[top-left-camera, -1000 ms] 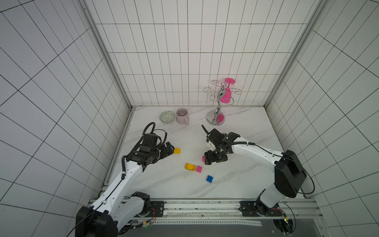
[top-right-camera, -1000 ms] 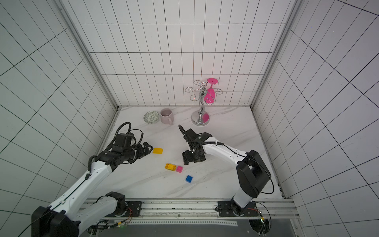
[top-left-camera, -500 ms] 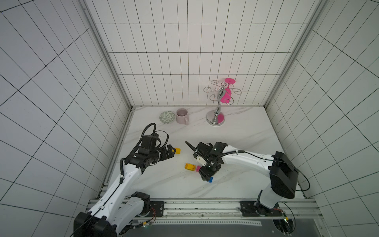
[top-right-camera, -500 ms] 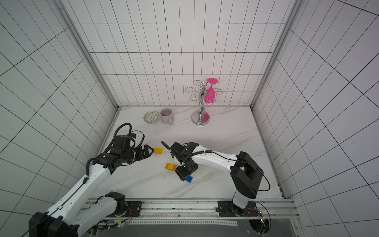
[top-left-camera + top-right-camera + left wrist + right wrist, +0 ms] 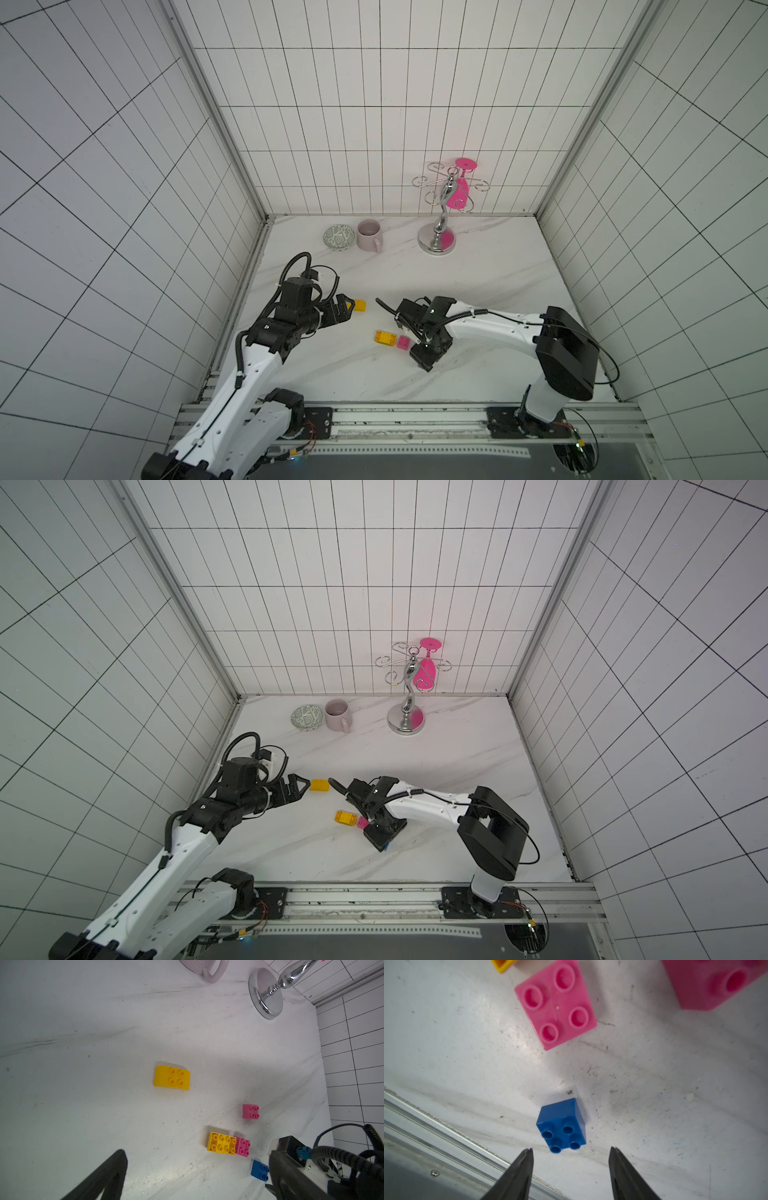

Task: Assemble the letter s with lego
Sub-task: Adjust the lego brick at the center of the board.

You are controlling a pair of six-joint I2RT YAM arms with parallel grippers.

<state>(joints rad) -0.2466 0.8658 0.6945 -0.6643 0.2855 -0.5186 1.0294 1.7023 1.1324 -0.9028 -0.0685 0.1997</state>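
Observation:
The lego bricks lie loose on the marble table; no letter s shows. My left gripper (image 5: 349, 306) is open, its tips just short of the rounded yellow brick (image 5: 360, 305), also seen from the left wrist (image 5: 172, 1077). A long yellow studded brick (image 5: 385, 337) touches a pink cube (image 5: 403, 342). My right gripper (image 5: 571, 1153) points down, open, with the blue cube (image 5: 562, 1124) just ahead of its fingertips and untouched. The right arm hides that cube in a top view; a sliver of the blue cube (image 5: 385, 846) shows. A second pink cube (image 5: 250, 1111) lies apart.
At the back stand a patterned bowl (image 5: 339, 237), a pale mug (image 5: 369, 241) and a chrome stand (image 5: 436, 243) holding a pink goblet (image 5: 459, 189). A metal rail (image 5: 395, 415) runs along the table's front edge, close to the blue cube. Tiled walls close in three sides.
The right arm swung from the table's middle toward the front, over the bricks, to the blue cube, and its jaws narrowed. The left arm barely moved.

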